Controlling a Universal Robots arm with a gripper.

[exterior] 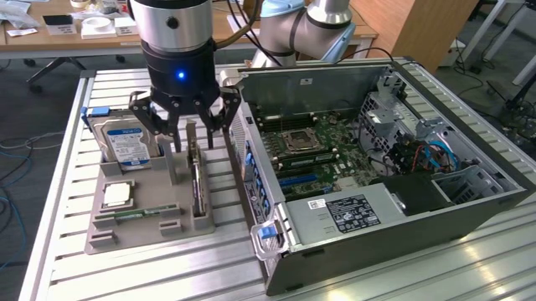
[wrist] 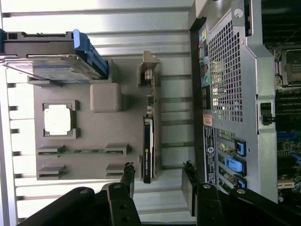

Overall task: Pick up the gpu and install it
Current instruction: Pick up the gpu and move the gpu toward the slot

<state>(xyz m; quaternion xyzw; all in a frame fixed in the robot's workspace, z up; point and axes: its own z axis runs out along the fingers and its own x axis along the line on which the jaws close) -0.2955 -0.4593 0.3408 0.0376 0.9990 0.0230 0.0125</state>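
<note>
Edgewise, a thin dark gpu (wrist: 147,150)

Place: robotics lab in an office workroom
Signs: slatted metal worktop (exterior: 125,276), opened computer case (exterior: 377,257), cluttered wooden desk (exterior: 84,42), loose floor cables (exterior: 17,147)

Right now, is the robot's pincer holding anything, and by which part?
Nothing is held. The open pincer hangs over the gpu, a finger on each side with gaps showing; the gpu stands on edge in the grey tray.

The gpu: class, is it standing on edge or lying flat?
Standing on edge: the gpu sits upright in a slot of the grey holder, thin edge up.
</note>
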